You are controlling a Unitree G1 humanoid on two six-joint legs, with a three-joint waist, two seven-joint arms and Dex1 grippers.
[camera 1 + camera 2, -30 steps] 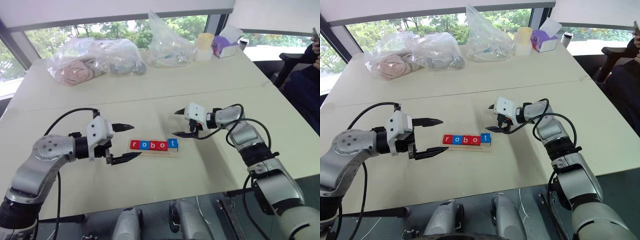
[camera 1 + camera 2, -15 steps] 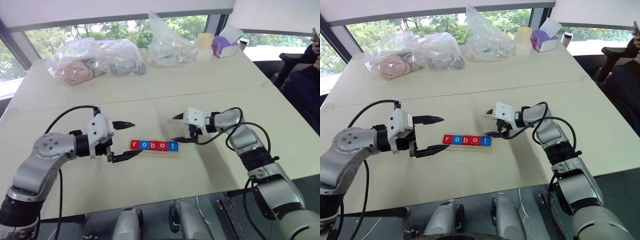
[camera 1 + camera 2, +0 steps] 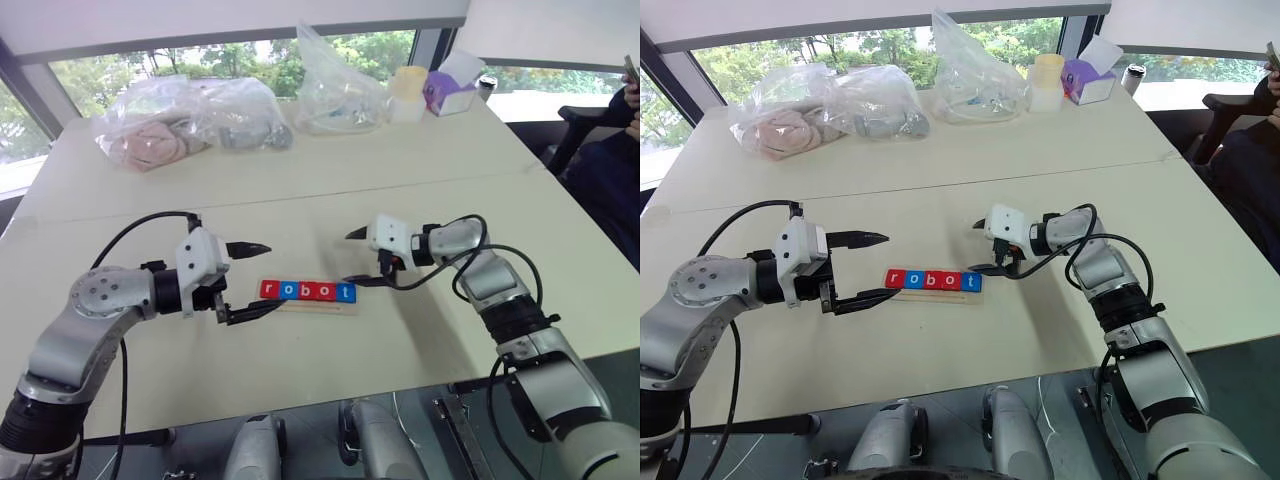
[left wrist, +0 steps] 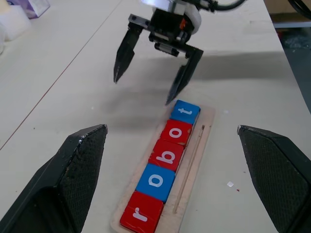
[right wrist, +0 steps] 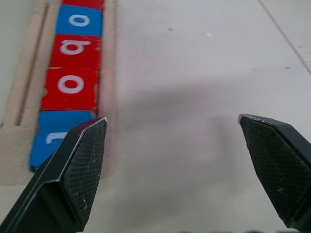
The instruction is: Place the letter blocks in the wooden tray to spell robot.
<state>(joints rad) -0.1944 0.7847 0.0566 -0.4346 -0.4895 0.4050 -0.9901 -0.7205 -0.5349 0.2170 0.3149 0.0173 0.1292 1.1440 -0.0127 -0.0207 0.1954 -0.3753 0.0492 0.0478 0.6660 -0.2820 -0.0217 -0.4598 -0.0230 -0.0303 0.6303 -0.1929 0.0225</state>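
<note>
While both grippers gape empty, letter blocks (image 3: 307, 291) between left gripper (image 3: 250, 281), right gripper (image 3: 353, 257).

Pale beige tabletop (image 3: 420, 160), seam running across the middle. Along far edge: clear plastic bag (image 3: 150, 125) with pinkish contents at 11 o'clock, second bag (image 3: 245, 115) with grey items touching it. Taller clear bag (image 3: 335, 85) at 12 o'clock. Just beside it, pale yellow cup (image 3: 407, 92), then purple tissue box (image 3: 452, 85) and dark can (image 3: 487, 85) at 1 o'clock. Seated person (image 3: 610, 170) at 3 o'clock, beyond tabletop edge.
</note>
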